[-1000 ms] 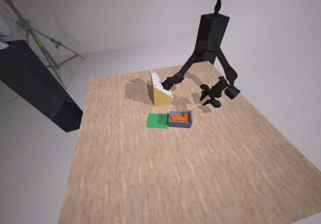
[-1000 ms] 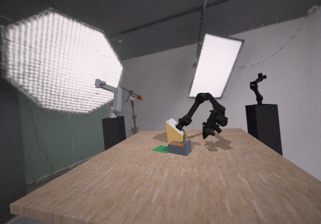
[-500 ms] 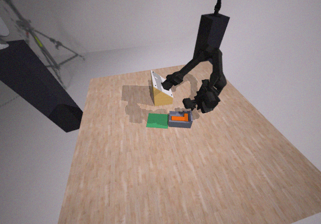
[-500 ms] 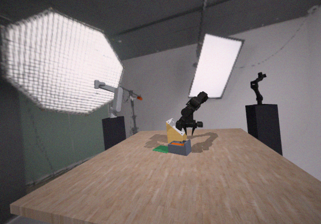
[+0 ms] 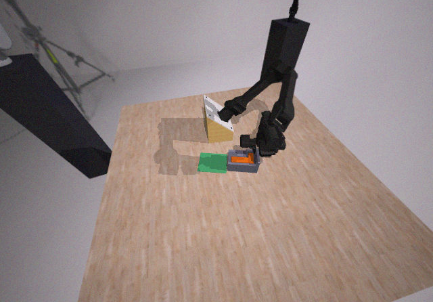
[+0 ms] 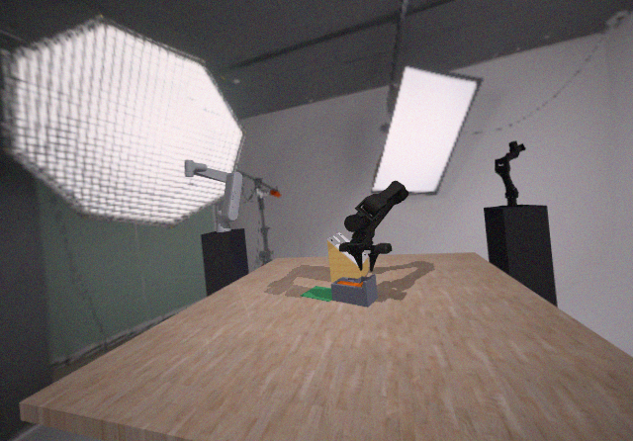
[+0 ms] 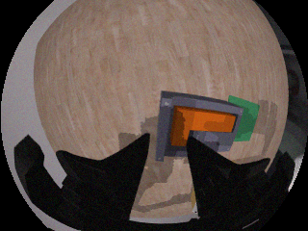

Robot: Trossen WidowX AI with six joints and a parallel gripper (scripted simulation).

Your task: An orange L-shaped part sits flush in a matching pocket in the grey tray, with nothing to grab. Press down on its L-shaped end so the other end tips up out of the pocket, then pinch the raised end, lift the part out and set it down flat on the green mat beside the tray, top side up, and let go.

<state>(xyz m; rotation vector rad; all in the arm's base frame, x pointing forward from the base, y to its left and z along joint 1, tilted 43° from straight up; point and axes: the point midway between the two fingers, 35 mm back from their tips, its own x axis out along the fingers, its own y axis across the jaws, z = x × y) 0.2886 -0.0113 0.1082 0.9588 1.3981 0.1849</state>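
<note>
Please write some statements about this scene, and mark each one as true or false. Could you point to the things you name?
1. The orange part (image 5: 241,159) (image 6: 350,284) (image 7: 204,120) lies in the pocket of the tray (image 5: 243,168) (image 6: 352,295) (image 7: 165,126). True.
2. The gripper (image 6: 367,268) (image 7: 168,139) is pinching the orange part. False: its fingers stand apart, with nothing held between them.
3. The mat (image 5: 212,162) (image 6: 317,293) (image 7: 247,120) is green and lies beside the tray. True.
4. The orange part is a round disc. False: it is L-shaped.
5. The arm (image 5: 252,92) (image 6: 375,206) is mounted on the mat. False: it is mounted on the sloped block (image 5: 219,132) (image 6: 341,265).
</note>
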